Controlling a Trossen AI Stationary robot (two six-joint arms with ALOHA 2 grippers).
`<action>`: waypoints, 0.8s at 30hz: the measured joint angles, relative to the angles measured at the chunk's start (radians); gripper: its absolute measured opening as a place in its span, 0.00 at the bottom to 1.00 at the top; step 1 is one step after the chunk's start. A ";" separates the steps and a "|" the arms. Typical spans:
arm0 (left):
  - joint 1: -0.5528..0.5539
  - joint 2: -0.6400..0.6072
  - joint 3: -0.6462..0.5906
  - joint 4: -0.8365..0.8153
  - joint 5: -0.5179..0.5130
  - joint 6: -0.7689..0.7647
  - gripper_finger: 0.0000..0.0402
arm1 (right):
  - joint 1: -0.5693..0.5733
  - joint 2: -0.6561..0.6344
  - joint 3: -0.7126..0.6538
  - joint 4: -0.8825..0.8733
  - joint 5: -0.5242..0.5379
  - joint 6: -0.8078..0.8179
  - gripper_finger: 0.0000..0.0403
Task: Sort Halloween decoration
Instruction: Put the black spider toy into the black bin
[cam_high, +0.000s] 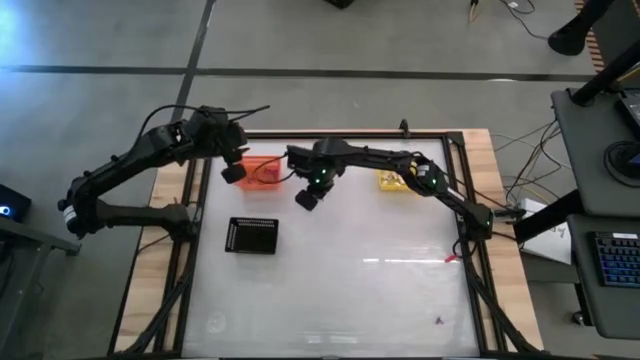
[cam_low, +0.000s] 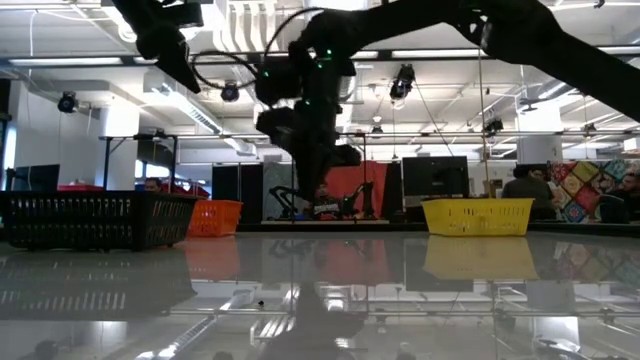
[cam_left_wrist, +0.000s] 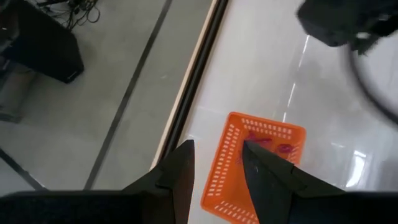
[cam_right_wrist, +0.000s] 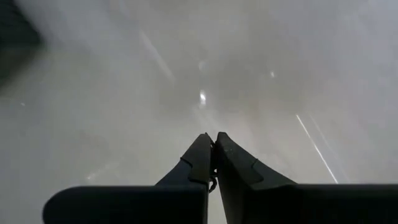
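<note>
Right end effector (cam_right_wrist: 212, 163) pinched together above counter (cam_high: 350, 290), tiny dark trinket (cam_right_wrist: 212, 184) maybe nipped; light, slippery, grip mid-body.

From my remote station I see a grey concrete floor (cam_high: 330, 40) crossed by dark seams around the wood-edged table (cam_high: 487, 180), a desk with a keyboard (cam_high: 618, 258) at one side, and beyond it a bright open workshop with ceiling light strips (cam_low: 420, 54) and monitors (cam_low: 435, 180).

Left basket (cam_high: 262, 170) and right basket (cam_high: 391, 181) sit at table's (cam_high: 340, 290) far side; tray (cam_high: 252, 235) before left basket.
</note>
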 joint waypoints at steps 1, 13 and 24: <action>0.006 -0.001 0.000 0.000 0.000 0.009 0.29 | 0.011 0.000 0.003 0.024 0.000 0.015 0.02; 0.029 -0.003 0.000 0.001 0.000 0.033 0.29 | 0.122 -0.001 0.012 0.421 -0.030 0.208 0.02; 0.029 -0.005 0.000 0.003 0.001 0.031 0.29 | 0.181 0.025 0.010 0.663 -0.030 0.331 0.02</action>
